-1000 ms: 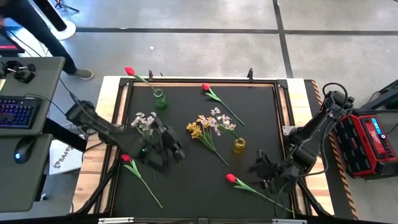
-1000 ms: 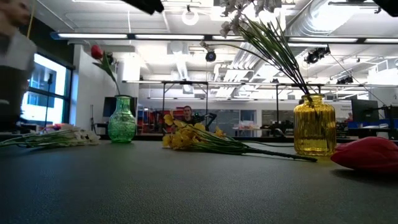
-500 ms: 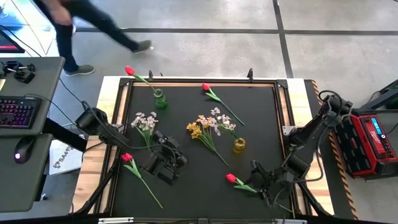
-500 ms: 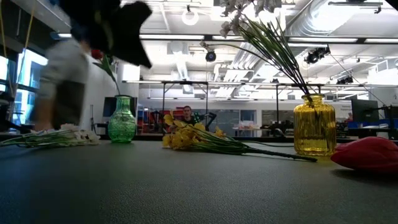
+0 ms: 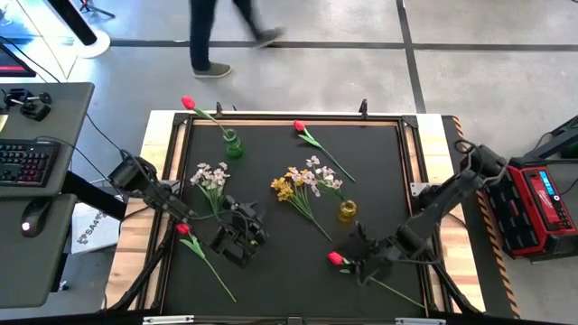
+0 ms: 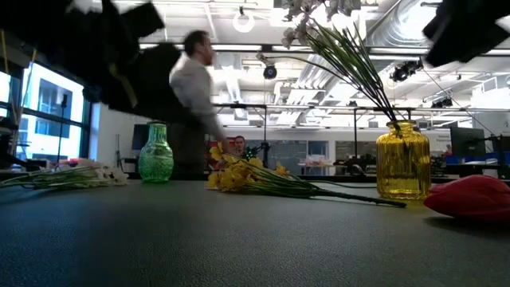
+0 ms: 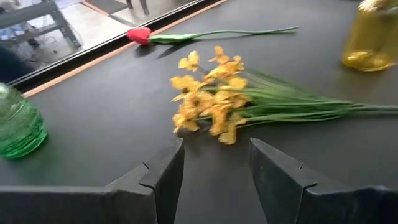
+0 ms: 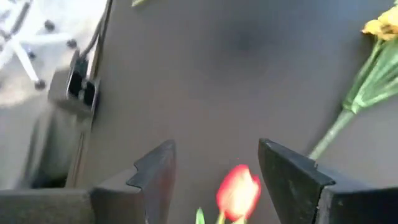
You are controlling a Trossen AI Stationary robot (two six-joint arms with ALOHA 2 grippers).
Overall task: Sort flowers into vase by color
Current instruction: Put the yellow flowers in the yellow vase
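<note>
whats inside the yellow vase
The yellow vase holds a bunch of white flowers, their stems rising from its neck. The stem ends inside are hard to make out.

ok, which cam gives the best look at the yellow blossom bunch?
Left wrist view: the yellow blossom bunch with green stems lies whole and close, ahead of the open left hand. High view shows it small, low view edge-on, right wrist only a corner.
</note>
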